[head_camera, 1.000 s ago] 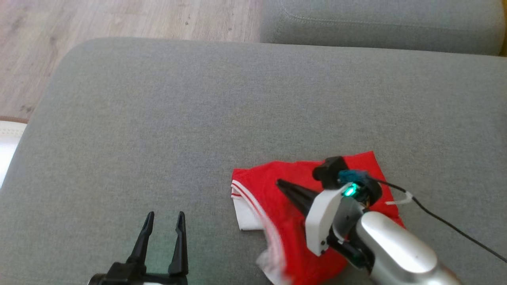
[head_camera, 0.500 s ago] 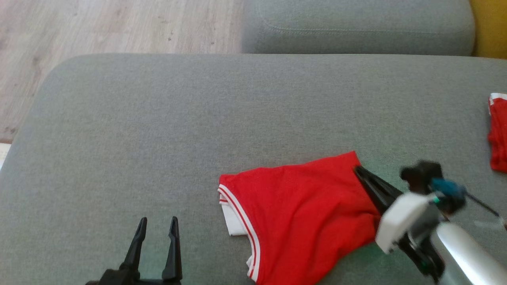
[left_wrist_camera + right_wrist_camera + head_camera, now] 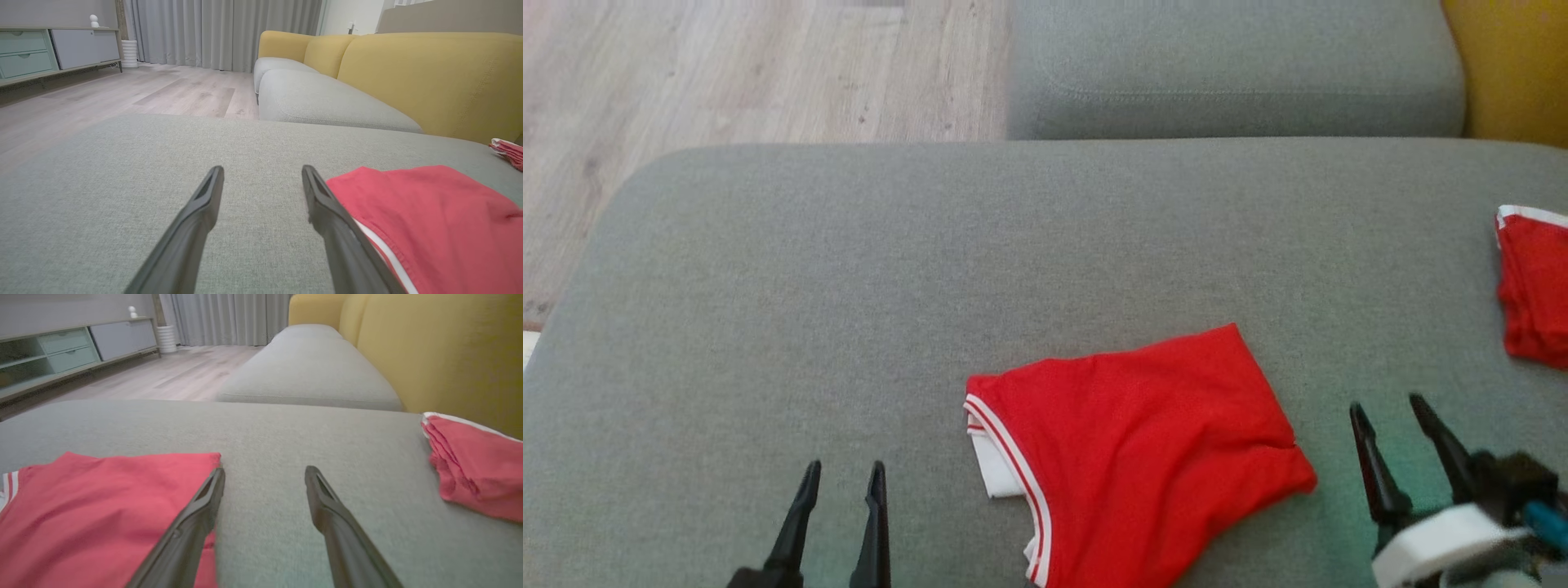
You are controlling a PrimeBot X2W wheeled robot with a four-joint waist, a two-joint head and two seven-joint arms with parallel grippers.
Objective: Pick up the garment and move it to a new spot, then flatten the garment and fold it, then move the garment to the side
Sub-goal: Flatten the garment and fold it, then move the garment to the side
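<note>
The garment is red with white trim and lies folded on the grey sofa seat, near the front edge. It also lies at the lower right in the left wrist view and at the lower left in the right wrist view. My right gripper stands open just right of the garment, holding nothing; its own view shows its fingers apart over bare cushion. My left gripper is open at the lower left, a little left of the garment, and empty.
A second red folded garment lies at the seat's right edge. Another grey cushion sits beyond, with a yellow backrest at the far right. Wooden floor lies past the left edge.
My right gripper let go of the red garment, opened and drew back to the right. The garment now lies flat and folded. The head camera shifted, bringing the second garment into view.
</note>
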